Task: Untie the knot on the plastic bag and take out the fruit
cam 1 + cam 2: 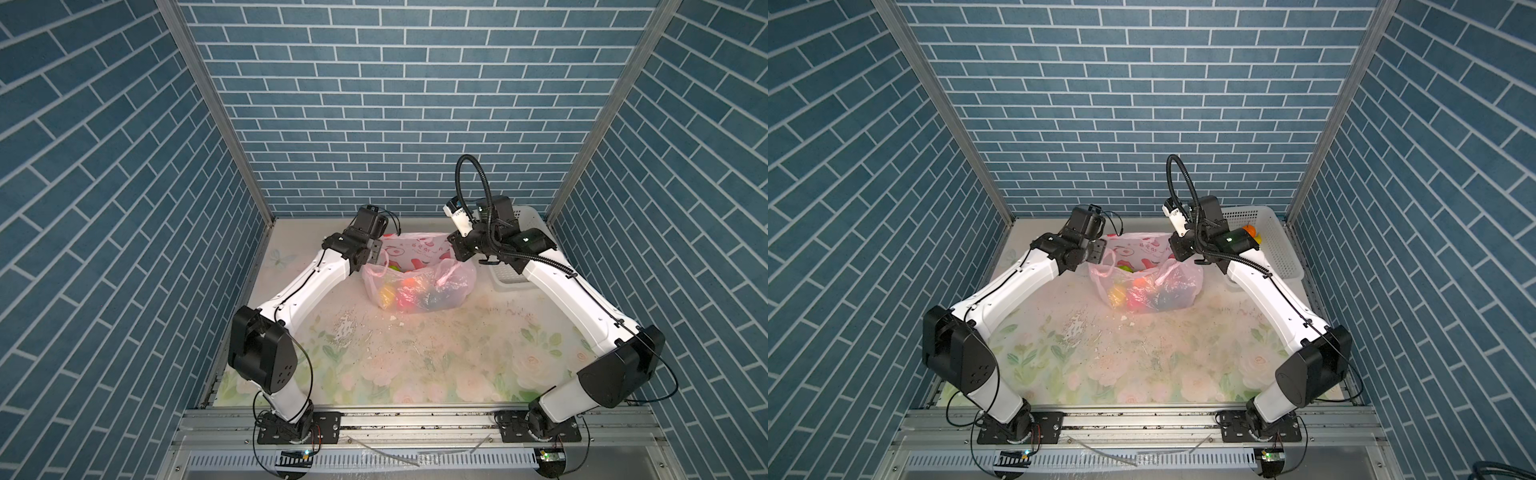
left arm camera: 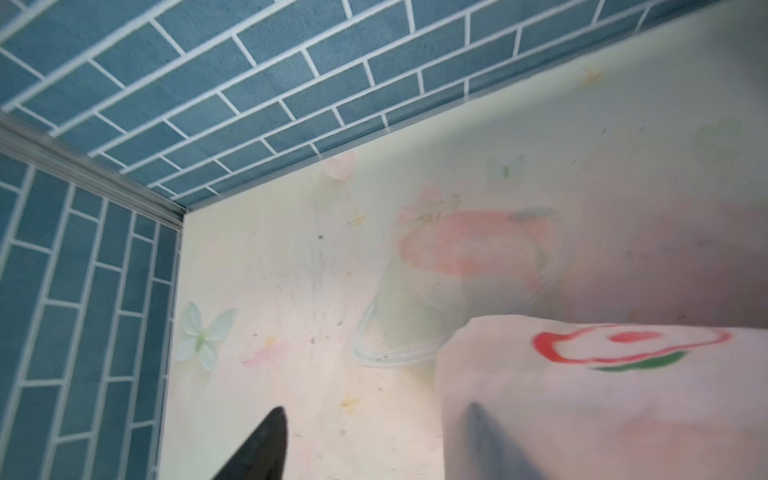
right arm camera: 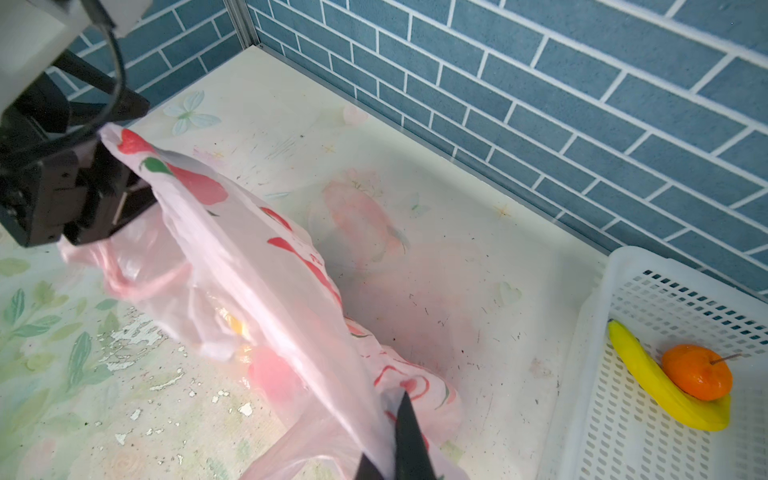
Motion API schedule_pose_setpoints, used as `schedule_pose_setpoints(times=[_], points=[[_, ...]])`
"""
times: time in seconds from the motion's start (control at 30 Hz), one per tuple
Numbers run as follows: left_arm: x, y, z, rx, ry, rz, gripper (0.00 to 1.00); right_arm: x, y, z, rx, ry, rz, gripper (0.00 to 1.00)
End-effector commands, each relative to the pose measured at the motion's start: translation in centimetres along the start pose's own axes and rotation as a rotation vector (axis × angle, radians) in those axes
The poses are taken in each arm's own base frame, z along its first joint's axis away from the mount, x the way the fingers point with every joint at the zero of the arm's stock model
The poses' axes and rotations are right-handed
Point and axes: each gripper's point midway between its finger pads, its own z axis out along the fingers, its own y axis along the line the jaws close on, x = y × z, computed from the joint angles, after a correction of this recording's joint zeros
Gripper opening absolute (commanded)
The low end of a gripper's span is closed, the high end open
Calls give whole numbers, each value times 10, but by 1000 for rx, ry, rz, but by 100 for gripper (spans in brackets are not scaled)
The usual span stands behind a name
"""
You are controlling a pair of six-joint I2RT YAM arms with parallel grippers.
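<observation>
A fold of the thin, translucent pink plastic bag (image 2: 602,407), printed with a red ring and a green stroke, fills the frame's corner. One dark, pointed finger (image 2: 262,449) of the left gripper (image 2: 376,409) stands bare beside the bag, clear of its edge. The other shows only as a shadow through the bag's film. Beyond the bag the pale floral tabletop (image 2: 291,270) carries a printed green-white butterfly (image 2: 202,334) and a faded pink rose (image 2: 469,243). Farther off, blue brick-pattern walls (image 2: 249,83) meet at a grey metal corner post (image 2: 83,174).
</observation>
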Motion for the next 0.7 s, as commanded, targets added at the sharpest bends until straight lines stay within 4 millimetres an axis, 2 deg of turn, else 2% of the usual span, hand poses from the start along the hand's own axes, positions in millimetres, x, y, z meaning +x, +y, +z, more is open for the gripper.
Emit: schedule_pose_setpoints(times=[0.0, 0.13, 0.27, 0.37, 0.47, 0.53, 0.6, 0.63, 0.67], points=[[18, 36, 4, 3, 55, -86, 43, 5, -13, -12, 49, 2, -17, 0], [14, 25, 4, 87, 47, -79, 27, 6, -16, -9, 54, 5, -15, 0], [11, -3, 3, 239, 42, -84, 9, 13, -19, 0, 55, 26, 0, 0], [8, -25, -6, 377, 29, -76, 3, 25, -25, 10, 41, 59, 48, 0], [11, -36, -15, 455, 34, -45, 2, 34, -29, 13, 38, 80, 66, 0], [15, -36, -17, 465, 35, -20, 14, 32, -29, 10, 35, 66, 66, 0], [17, -37, -20, 487, 30, -15, 41, 27, -26, 7, 22, 51, 66, 0], [17, -38, -23, 499, 24, -16, 59, 25, -25, 5, 15, 46, 68, 0], [16, -39, -26, 514, 10, -13, 72, 23, -24, 4, 7, 39, 67, 0]])
